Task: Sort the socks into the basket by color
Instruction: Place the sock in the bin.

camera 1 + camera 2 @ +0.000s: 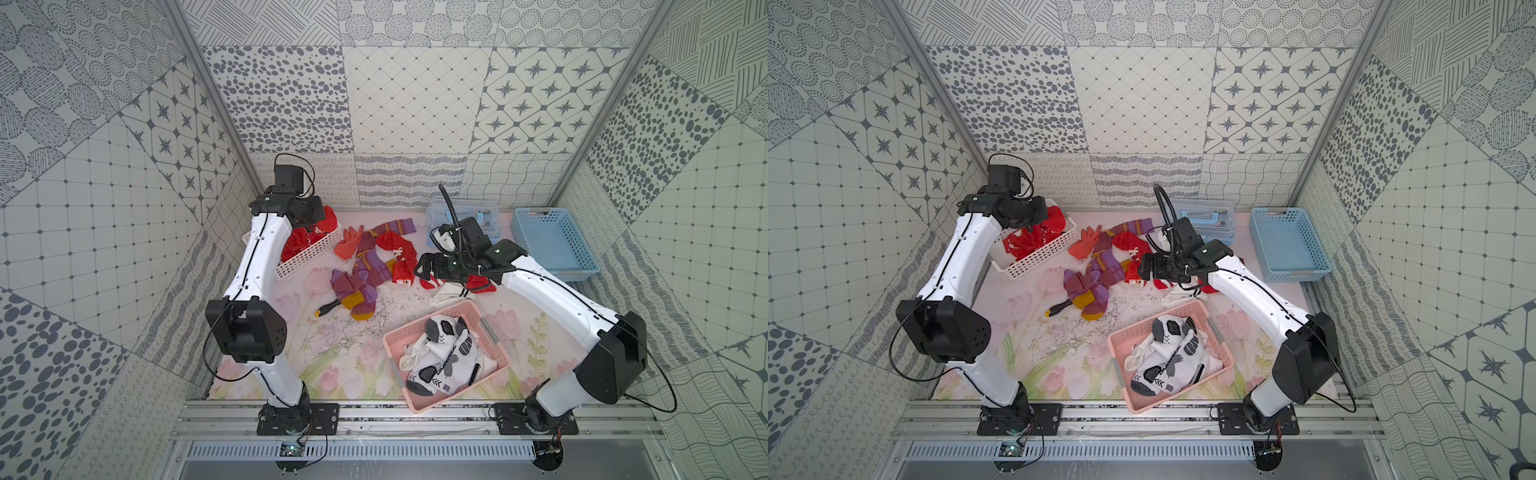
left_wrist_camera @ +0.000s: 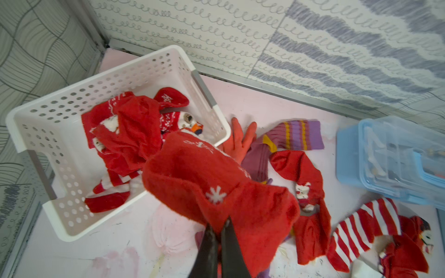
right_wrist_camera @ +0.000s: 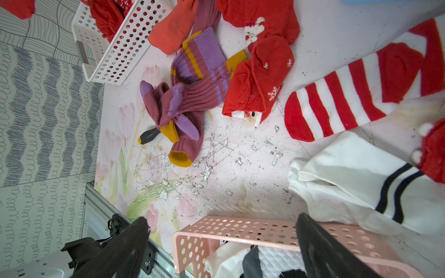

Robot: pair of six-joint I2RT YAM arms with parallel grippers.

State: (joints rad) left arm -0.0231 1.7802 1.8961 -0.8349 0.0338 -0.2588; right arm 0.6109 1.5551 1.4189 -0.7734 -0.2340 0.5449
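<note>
In both top views we keep colors apart: red socks fill the white basket (image 1: 309, 253), white ones the pink basket (image 1: 446, 357).

On the left wrist view our left gripper (image 2: 220, 231) pinches a red snowflake sock (image 2: 204, 173) over that basket, ready to drop.

On the right wrist view our right gripper (image 3: 221, 240) gapes empty above a white sock (image 3: 356, 187).

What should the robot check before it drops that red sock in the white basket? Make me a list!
1. Left gripper shut on the red snowflake sock: ok.
2. Sock hanging fully over the white basket: not ok, part hangs outside its rim.
3. Basket holds only red socks: ok.
4. Right gripper open, holding nothing: ok.
5. Orange glove clear of the basket: ok, it lies outside the rim.
</note>
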